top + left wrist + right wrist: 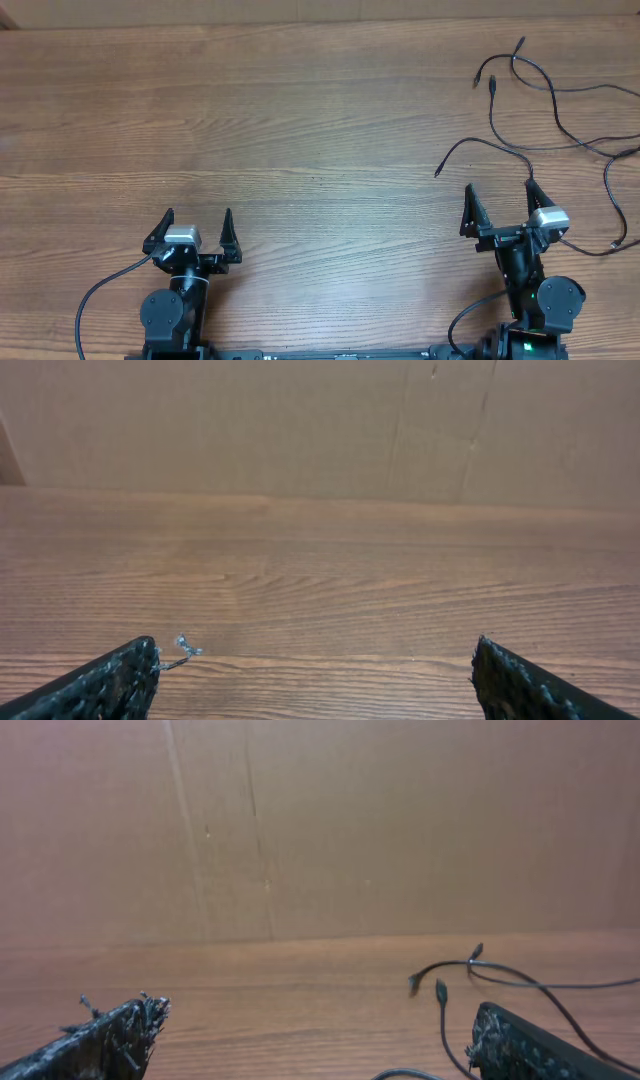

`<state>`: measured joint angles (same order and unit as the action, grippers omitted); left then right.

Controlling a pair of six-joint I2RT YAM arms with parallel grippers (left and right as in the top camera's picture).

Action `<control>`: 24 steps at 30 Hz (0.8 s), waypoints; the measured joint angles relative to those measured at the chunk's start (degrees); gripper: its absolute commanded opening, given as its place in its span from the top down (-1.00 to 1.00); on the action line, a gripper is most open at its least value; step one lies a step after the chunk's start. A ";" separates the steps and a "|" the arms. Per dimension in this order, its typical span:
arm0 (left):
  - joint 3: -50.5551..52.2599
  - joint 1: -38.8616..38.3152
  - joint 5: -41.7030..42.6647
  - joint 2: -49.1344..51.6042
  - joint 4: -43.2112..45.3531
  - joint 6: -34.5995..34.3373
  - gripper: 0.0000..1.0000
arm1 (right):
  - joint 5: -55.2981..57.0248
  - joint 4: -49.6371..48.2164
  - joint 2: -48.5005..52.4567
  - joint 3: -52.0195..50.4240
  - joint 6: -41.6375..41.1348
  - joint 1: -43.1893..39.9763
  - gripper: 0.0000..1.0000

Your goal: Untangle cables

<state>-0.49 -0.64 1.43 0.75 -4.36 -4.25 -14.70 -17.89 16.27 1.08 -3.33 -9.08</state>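
The cables (580,145) are thin black cords spread in loose, crossing strands over the far right of the wooden table. Plug ends lie at the tangle's left side (493,88), and one strand's end (438,172) points toward the middle. My right gripper (499,190) stands open just in front of that strand, holding nothing. The right wrist view shows the cables (520,975) ahead and right of the right gripper (318,1015), one strand running past the right finger (520,1045). My left gripper (198,215) is open at the near left, far from the cords, and the left gripper (315,650) has only bare wood between its fingers.
A brown cardboard wall (300,420) closes off the table's far edge. A thicker black robot wire (95,300) loops beside the left arm's base. Some cords run off the right edge of the overhead view (630,150).
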 measured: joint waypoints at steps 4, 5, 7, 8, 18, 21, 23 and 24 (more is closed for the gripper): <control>0.00 0.00 0.00 0.00 0.02 0.00 -0.98 | 0.07 6.03 -4.61 -0.02 -0.15 -0.04 -1.00; 0.00 0.00 0.00 0.00 0.02 0.00 -0.99 | 0.11 7.56 -5.51 -0.02 -0.26 -0.07 -1.00; 0.00 0.00 0.00 0.00 0.02 0.00 -0.99 | 0.07 11.41 -7.26 -0.02 -0.48 -0.15 -1.00; 0.00 0.00 0.02 0.00 0.02 0.00 -0.99 | 0.07 13.75 -8.17 -0.02 -0.52 -0.22 -1.00; 0.00 0.00 0.02 0.00 0.02 0.00 -0.99 | 0.09 21.62 -12.41 -0.02 -0.94 -0.26 -1.00; 0.00 0.00 0.00 0.00 0.02 -0.02 -0.99 | 0.09 21.64 -12.41 -0.02 -0.94 -0.26 -1.00; 0.00 0.00 0.00 0.00 0.00 0.00 -0.99 | 0.11 21.64 -12.41 -0.02 -0.96 -0.26 -1.00; 0.00 0.00 0.00 0.00 0.02 0.00 -0.99 | 0.09 21.64 -12.44 -0.02 -0.94 -0.26 -1.00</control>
<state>-0.49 -0.64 1.43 0.75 -4.34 -4.25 -14.61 3.75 3.84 1.06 -4.27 -9.34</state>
